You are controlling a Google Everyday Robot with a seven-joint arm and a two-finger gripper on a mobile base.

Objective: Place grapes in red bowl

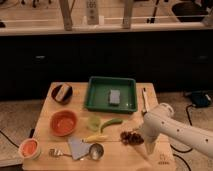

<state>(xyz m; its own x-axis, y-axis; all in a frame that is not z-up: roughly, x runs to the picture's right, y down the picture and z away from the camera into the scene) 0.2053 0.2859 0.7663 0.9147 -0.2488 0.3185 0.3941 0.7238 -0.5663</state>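
Wooden tabletop holds the grapes [131, 137] well right of the red bowl [64, 122], the gripper [148, 148] farther right beside them — whether it grips anything, I cannot tell — so a glancing approach could roll the bunch away.

Between end effector [149, 149] and red bowl [64, 123] lies pepper [111, 123].

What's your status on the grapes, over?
Gripper low beside grapes, contact unclear. Grapes on table, not in red bowl. Green pepper, yellow fruit lie between.
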